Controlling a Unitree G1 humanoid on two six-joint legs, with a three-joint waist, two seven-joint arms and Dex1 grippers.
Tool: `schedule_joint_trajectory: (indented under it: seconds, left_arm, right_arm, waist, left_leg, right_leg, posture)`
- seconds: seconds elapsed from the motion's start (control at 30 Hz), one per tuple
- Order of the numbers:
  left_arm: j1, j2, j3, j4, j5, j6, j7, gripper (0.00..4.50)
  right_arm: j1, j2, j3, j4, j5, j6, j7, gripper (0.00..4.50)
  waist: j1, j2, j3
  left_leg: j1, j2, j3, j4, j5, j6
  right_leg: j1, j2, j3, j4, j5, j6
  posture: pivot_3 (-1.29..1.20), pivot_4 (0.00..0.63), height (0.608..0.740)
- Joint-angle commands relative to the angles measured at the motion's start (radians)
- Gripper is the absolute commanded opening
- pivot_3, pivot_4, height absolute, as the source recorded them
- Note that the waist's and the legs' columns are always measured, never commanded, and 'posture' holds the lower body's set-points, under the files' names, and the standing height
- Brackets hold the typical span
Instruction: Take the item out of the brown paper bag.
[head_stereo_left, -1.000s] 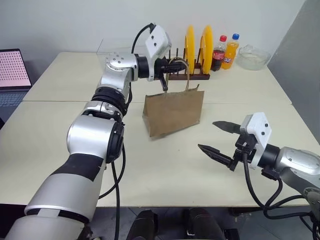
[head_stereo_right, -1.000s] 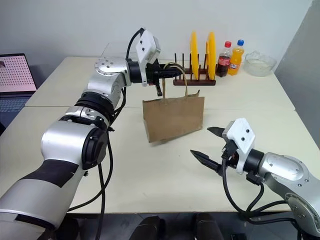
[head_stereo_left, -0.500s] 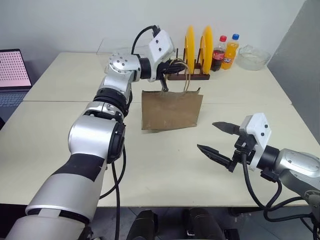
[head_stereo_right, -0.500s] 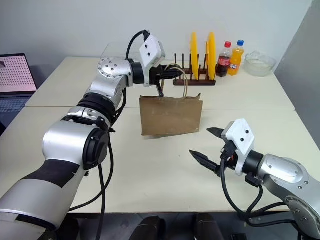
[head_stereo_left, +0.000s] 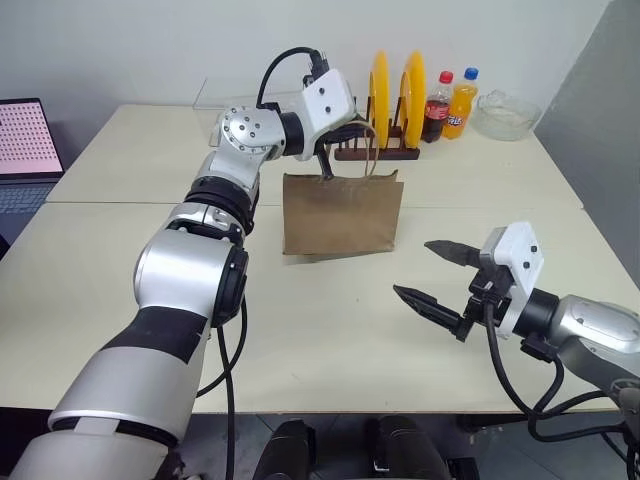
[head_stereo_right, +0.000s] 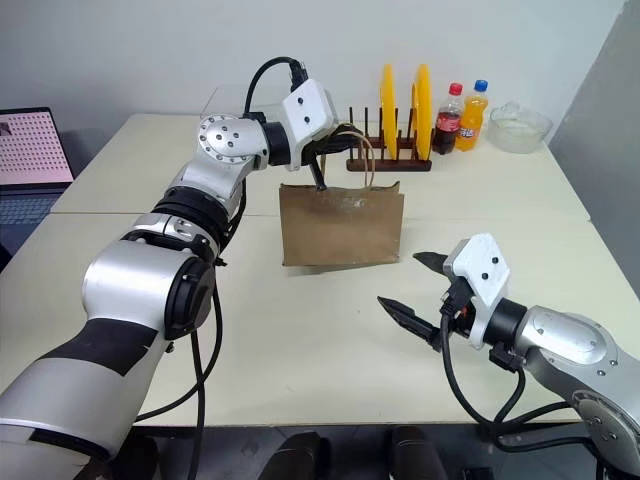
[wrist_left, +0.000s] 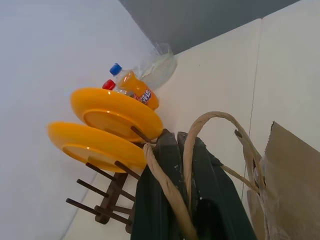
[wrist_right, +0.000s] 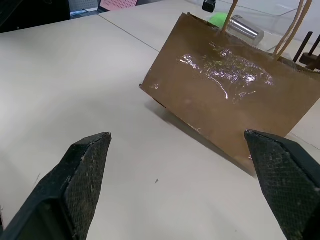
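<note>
The left gripper (head_stereo_right: 322, 176) is clamped on a handle (wrist_left: 172, 192) of the brown paper bag (head_stereo_left: 342, 213), which looks light and floppy. The bottle isn't visible, presumably inside. The right gripper (head_stereo_left: 427, 278) waits wide open and empty; best reach through the bag's top.

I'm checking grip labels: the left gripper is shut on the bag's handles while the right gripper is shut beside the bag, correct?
Not quite. The left gripper is indeed shut on the handles of the brown paper bag, but the right gripper is open, fingers spread wide, as the right wrist view shows.
</note>
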Motion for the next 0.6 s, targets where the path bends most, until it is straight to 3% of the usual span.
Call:
schedule_joint_trajectory:
  seconds: [0.03, 0.6]
  left_arm:
    - [-0.042, 0.016, 0.012, -0.017, -0.003, -0.028, 0.015, 0.03]
    - [-0.052, 0.018, 0.001, -0.018, 0.032, -0.110, 0.076, 0.03]
  right_arm:
    - [-0.016, -0.012, -0.015, -0.025, 0.016, -0.011, -0.001, 4.50]
    - [-0.023, -0.014, -0.006, -0.021, 0.015, -0.012, 0.004, 4.50]
  waist:
    - [0.000, 0.000, 0.000]
    - [0.000, 0.000, 0.000]
  left_leg:
    - [0.000, 0.000, 0.000, 0.000, 0.000, 0.000]
    - [0.000, 0.000, 0.000, 0.000, 0.000, 0.000]
  right_leg:
    - [0.000, 0.000, 0.000, 0.000, 0.000, 0.000]
    - [0.000, 0.000, 0.000, 0.001, 0.000, 0.000]
  posture:
    - [0.00, 0.150, 0.740]
    - [0.00, 0.150, 0.740]
